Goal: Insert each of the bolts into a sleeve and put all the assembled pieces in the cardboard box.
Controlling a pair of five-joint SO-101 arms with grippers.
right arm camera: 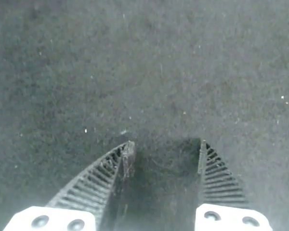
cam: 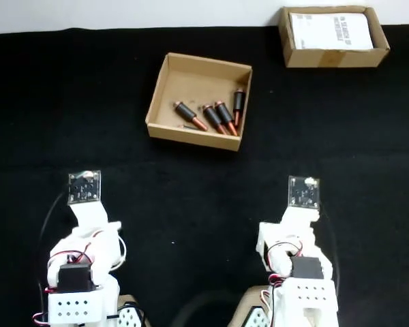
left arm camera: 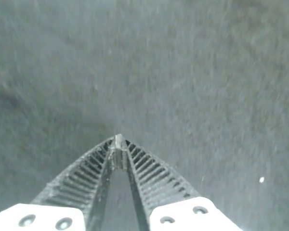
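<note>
Nothing legible anywhere, just dark print too small to read on 1 white sheet (cam: 330,30) lying in the far right box (cam: 334,58).

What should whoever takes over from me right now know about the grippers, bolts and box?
Left gripper: shut, empty, over the black mat.
Right gripper: open, empty, over the mat.
Things: four assembled pieces lie in the cardboard box ahead of both arms.
Done: those four are sleeved and boxed.
Left: probably only a check of the count.
</note>
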